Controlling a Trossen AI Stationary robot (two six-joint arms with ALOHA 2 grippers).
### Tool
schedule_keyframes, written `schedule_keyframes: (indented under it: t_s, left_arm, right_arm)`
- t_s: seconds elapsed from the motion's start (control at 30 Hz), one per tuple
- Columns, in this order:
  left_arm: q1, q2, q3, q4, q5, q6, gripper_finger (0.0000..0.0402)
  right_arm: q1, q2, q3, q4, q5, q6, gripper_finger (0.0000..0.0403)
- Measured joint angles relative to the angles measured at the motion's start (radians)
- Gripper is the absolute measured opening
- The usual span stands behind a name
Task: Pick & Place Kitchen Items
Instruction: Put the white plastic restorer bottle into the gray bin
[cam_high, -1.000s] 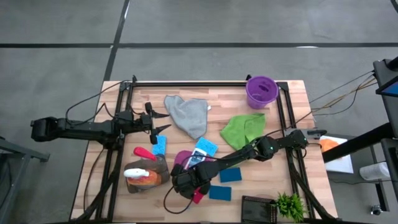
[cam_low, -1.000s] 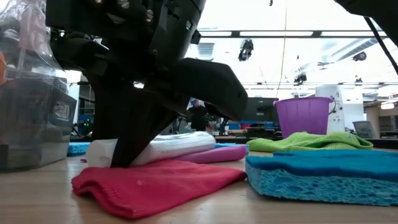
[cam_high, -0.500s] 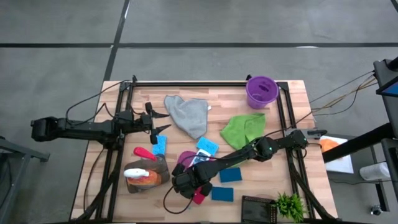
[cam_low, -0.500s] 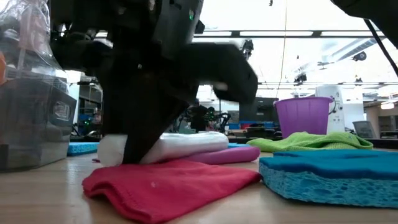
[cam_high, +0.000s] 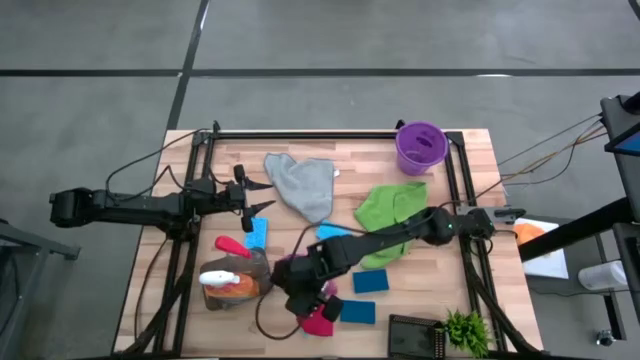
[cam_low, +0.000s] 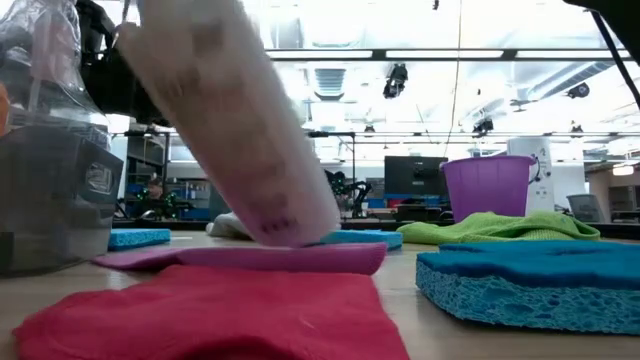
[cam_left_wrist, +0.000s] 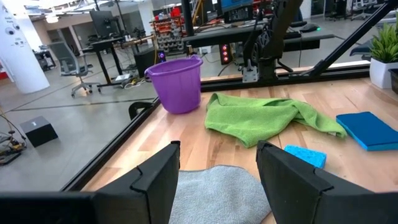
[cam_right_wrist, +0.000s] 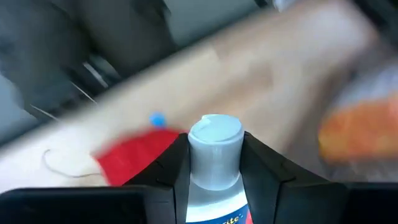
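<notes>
- The right jaws (cam_high: 300, 290) hang over the front middle of the desk (cam_high: 470, 150), closed on the small white bottle (cam_right_wrist: 214, 163); in the right wrist view the bottle's neck sits squarely between the two dark fingers (cam_right_wrist: 169, 171), one pressed against each side, its cap pointing away from the wrist.
- In the low view the white bottle (cam_low: 235, 130) is tilted and clear of the desk top, its lower end just above the magenta cloth (cam_low: 240, 258).
- The red cloth (cam_high: 318, 322) lies directly below the right jaws, nearer the front edge than the magenta one.
- Two dark blue sponges rest just beside the red cloth: one (cam_high: 356, 312) close to its edge, another (cam_high: 371, 281) slightly farther back.
- The left jaws (cam_high: 262, 196) wait parted and holding nothing at the left side of the desk, their tips at the edge of the grey cloth (cam_high: 303, 185); the left wrist view shows that cloth (cam_left_wrist: 214, 196) between the spread fingers (cam_left_wrist: 155, 180).
- A light blue sponge (cam_high: 256, 234) lies just in front of the left jaws.
- The orange spray bottle (cam_high: 228, 285) lies at the front left, in a dark holder with a clear bottle.
- The green cloth (cam_high: 392, 208) is spread toward the right rear, with the purple bucket (cam_high: 421, 147) behind it at the far corner.
- A small leafy plant (cam_high: 466, 330) stands at the front right corner.
</notes>
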Motion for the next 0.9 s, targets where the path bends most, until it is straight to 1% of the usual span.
schedule_keyframes:
  t_s: [0.1,0.2,0.27,0.37,0.53,0.67,0.73,0.83,0.9]
  left_arm:
    - [0.000,0.000,0.000,-0.002,0.000,0.000,0.0214]
    - [0.000,0.000,0.000,-0.003,0.000,0.000,0.0214]
    - [0.000,0.000,0.000,-0.003,0.000,0.000,0.0214]
    - [0.000,0.000,0.000,-0.003,0.000,0.000,0.0214]
    - [0.000,0.000,0.000,-0.003,0.000,0.000,0.0214]
    - [0.000,0.000,0.000,-0.003,0.000,0.000,0.0214]
    - [0.000,0.000,0.000,-0.003,0.000,0.000,0.0214]
    - [0.000,0.000,0.000,-0.003,0.000,0.000,0.0214]
    - [0.000,0.000,0.000,-0.005,0.000,-0.003,0.0214]
  right_arm:
    - [-0.019,-0.010,0.000,0.070,-0.202,0.023,0.0105]
    - [-0.031,-0.010,-0.001,0.145,-0.357,0.038,0.0105]
    - [-0.034,-0.008,-0.002,0.211,-0.417,0.041,0.0105]
    - [-0.035,-0.007,-0.008,0.339,-0.466,0.057,0.0105]
    - [-0.021,-0.006,-0.080,0.683,-0.470,0.111,0.0105]
    - [-0.008,-0.006,-0.168,1.052,-0.423,0.199,0.0105]
    - [-0.004,-0.006,-0.214,1.224,-0.373,0.254,0.0105]
    - [0.003,-0.006,-0.289,1.459,-0.249,0.307,0.0105]
    - [0.006,-0.006,-0.335,1.576,-0.162,0.343,0.0105]
